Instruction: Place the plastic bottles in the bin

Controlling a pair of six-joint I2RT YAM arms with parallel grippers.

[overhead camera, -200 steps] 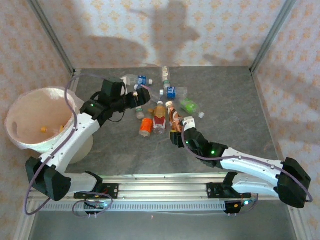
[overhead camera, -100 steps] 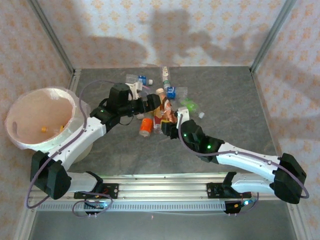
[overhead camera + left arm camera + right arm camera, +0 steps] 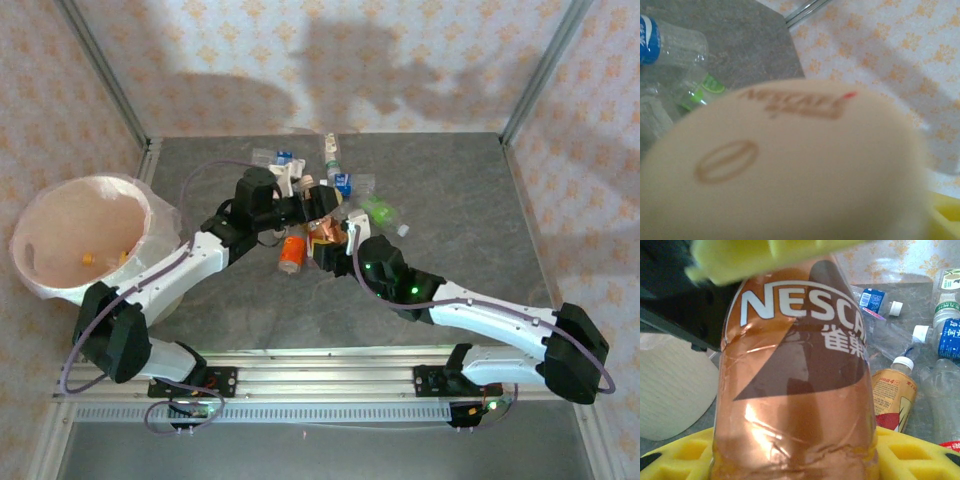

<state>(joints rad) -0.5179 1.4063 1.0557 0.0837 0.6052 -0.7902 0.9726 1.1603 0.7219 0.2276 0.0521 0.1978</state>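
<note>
Right tool (image 3: 334, 244) is closed on a brown coffee bottle (image 3: 795, 390). In the right wrist view the bottle is pinched between yellow pads (image 3: 740, 257), one across its upper end and one under its lower end, with the jaws held apart at bottle width. From above, the held bottle is seen at the near side of the pile, mid-counter. Left tool (image 3: 320, 204) is placed over the same pile, just beside the right tool. It is wide open; whether it is moving cannot be told, and no grip can be confirmed. In the left wrist view a blurred beige round face (image 3: 790, 165) with brown print sits right at the lens; what it belongs to cannot be told. A bit of yellow pad (image 3: 945, 220) is seen at the lower right corner, and a clear bottle with a green label (image 3: 700, 92) lies behind on the grey counter (image 3: 470, 220). The other bottles are left lying loose there: an orange bottle (image 3: 291, 252) just left of the right tool, a green bottle (image 3: 378, 210) to its far right, and blue-labelled clear bottles (image 3: 343, 183) further back. A tan bottle with a white cap (image 3: 892, 390) is seen just beside the held one. The bin (image 3: 140, 200) is at the left edge of the counter, well apart from the pile, with a few small orange and yellow items (image 3: 88, 258) at its bottom.
</note>
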